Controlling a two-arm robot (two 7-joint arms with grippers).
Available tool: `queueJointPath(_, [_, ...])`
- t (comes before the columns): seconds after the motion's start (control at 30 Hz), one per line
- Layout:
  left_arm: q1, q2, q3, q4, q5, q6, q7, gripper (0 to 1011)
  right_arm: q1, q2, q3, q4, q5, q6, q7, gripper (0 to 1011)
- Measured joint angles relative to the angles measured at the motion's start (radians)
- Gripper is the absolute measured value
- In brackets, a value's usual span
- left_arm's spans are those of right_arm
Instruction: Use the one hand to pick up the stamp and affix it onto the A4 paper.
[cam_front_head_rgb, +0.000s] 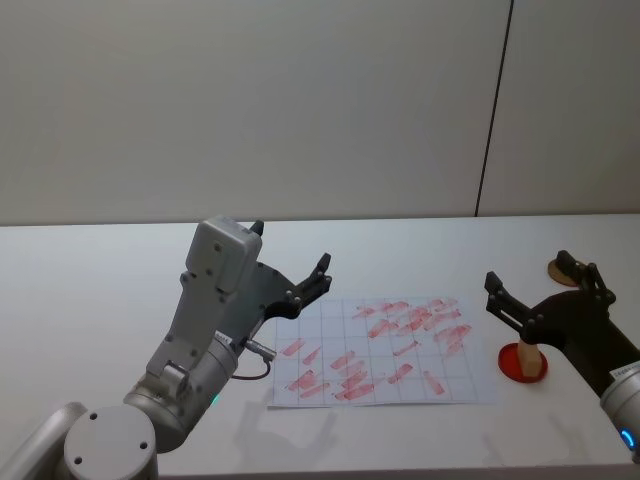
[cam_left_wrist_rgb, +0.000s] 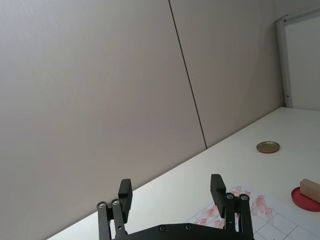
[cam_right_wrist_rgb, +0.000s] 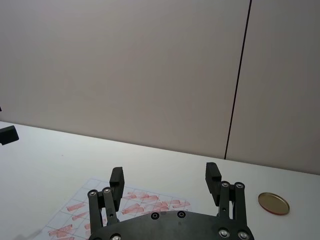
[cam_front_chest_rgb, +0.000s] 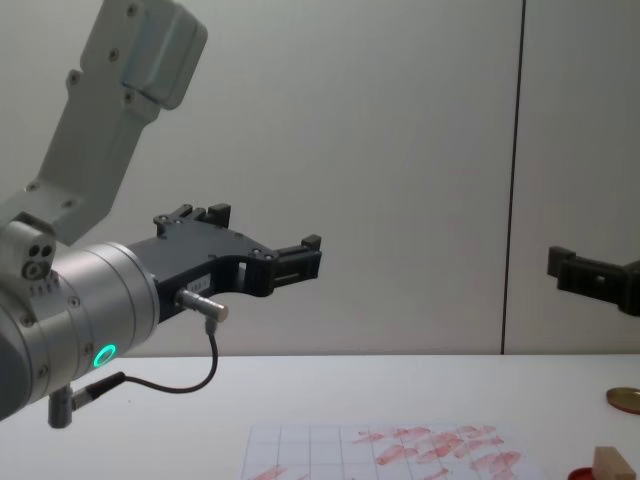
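The stamp (cam_front_head_rgb: 528, 355) is a small tan wooden block standing on a flat red round pad (cam_front_head_rgb: 510, 367) right of the A4 paper (cam_front_head_rgb: 385, 350), a white gridded sheet smeared with red marks. My right gripper (cam_front_head_rgb: 530, 270) hovers open above and just behind the stamp, apart from it and holding nothing. In the right wrist view its jaws (cam_right_wrist_rgb: 165, 180) stand wide over the paper (cam_right_wrist_rgb: 135, 205). My left gripper (cam_front_head_rgb: 293, 250) hangs open and empty above the paper's left end. From the chest, the stamp (cam_front_chest_rgb: 612, 465) sits at the lower right corner, below the right gripper's finger (cam_front_chest_rgb: 575, 270).
A gold-brown round disc (cam_front_head_rgb: 556, 270) lies on the white table (cam_front_head_rgb: 100, 300) behind the right gripper, also in the left wrist view as a disc (cam_left_wrist_rgb: 268, 147). A grey panelled wall stands behind the table. The left arm's grey link (cam_front_chest_rgb: 120, 100) rises high on the left.
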Motion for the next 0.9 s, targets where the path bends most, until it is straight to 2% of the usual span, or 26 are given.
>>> queueJointPath(0.9, [0.000,0.000,0.000,0.000,0.000,0.000,0.000,993,0.000,0.000,0.000,0.000,0.000,0.000,0.000,1001])
